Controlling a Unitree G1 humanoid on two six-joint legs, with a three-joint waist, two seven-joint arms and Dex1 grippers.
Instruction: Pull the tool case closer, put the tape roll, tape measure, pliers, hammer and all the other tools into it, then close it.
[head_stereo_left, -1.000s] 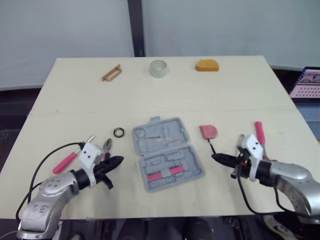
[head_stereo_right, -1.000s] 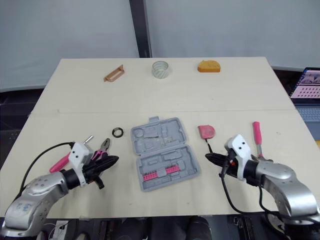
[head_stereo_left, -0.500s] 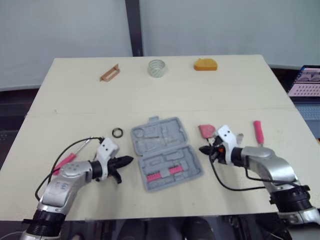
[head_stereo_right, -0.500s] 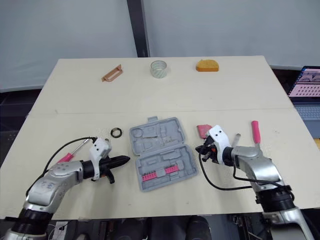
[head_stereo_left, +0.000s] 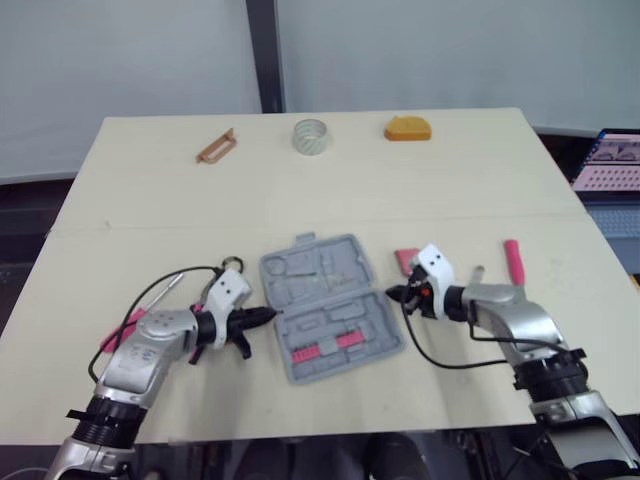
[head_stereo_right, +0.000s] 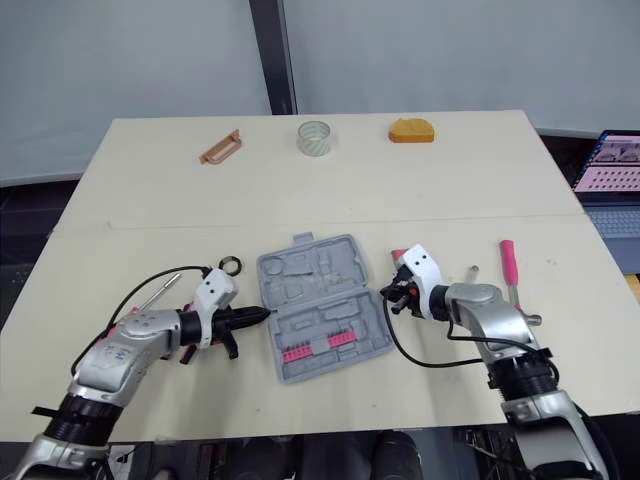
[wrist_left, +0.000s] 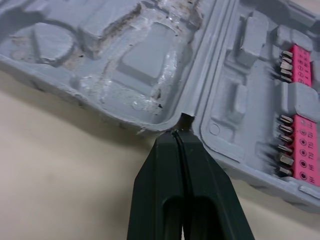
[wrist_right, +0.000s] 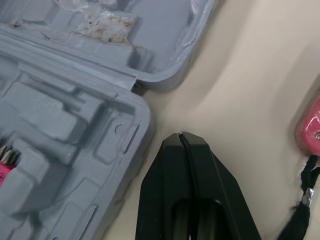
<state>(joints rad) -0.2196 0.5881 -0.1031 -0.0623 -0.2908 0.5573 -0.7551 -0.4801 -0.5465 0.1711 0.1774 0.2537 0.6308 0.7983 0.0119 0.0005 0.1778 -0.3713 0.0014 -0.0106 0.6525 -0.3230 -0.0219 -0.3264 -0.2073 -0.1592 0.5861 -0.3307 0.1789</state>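
The grey tool case (head_stereo_left: 330, 305) lies open in the middle of the table, with pink bit holders (wrist_left: 301, 145) in its near half. My left gripper (head_stereo_left: 268, 315) is shut, its tip (wrist_left: 179, 134) against the hinge notch on the case's left edge. On the case's right side my right gripper (head_stereo_left: 393, 293) is shut, its tip (wrist_right: 181, 135) on the table just beside the edge. The red tape measure (head_stereo_left: 406, 259) lies partly behind the right gripper. A pink-handled hammer (head_stereo_left: 513, 262) lies to the right. The tape roll (head_stereo_left: 311, 136) stands at the far edge.
A pink-handled screwdriver (head_stereo_left: 125, 325) lies left of my left arm, and a black ring (head_stereo_right: 229, 265) sits behind the left gripper. A brown tool (head_stereo_left: 216, 147) and an orange object (head_stereo_left: 408, 129) rest at the back. A laptop (head_stereo_left: 605, 160) is off the right side.
Both grippers have moved inward to the case: the left tip now touches its left edge, and the right tip has come up beside its right edge, passing the tape measure.
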